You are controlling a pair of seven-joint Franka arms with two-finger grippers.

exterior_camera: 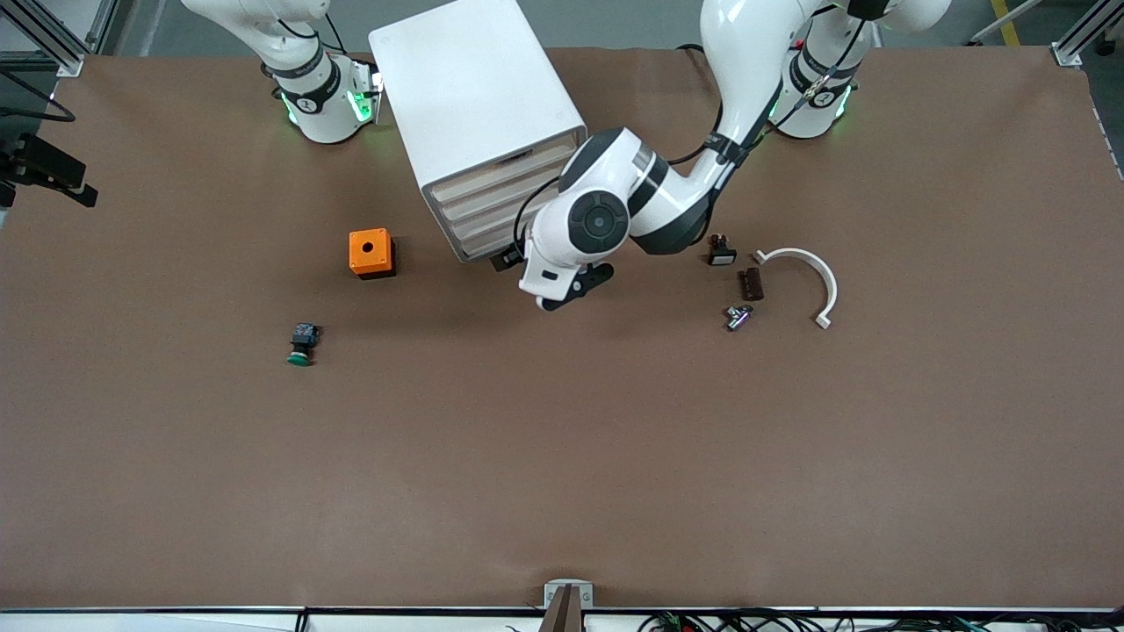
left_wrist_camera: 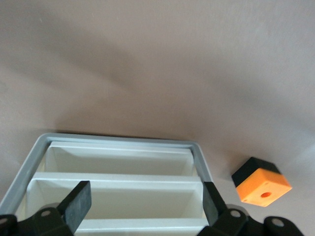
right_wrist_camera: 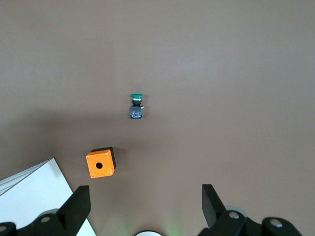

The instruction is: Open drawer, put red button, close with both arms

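On the brown table (exterior_camera: 562, 456), the left pincer (left_wrist_camera: 145, 204) hangs released before the cabinet (exterior_camera: 479, 105); the right pincer (right_wrist_camera: 145, 204), released, waits high.

The left arm (exterior_camera: 746, 96) reaches from its base down across the bench, wrist bent low, and its left gripper (left_wrist_camera: 146, 206) hangs with both fingers spread wide. The right arm (exterior_camera: 303, 75) waits raised by its base; the right gripper (right_wrist_camera: 146, 206) points downward, fingers wide apart.
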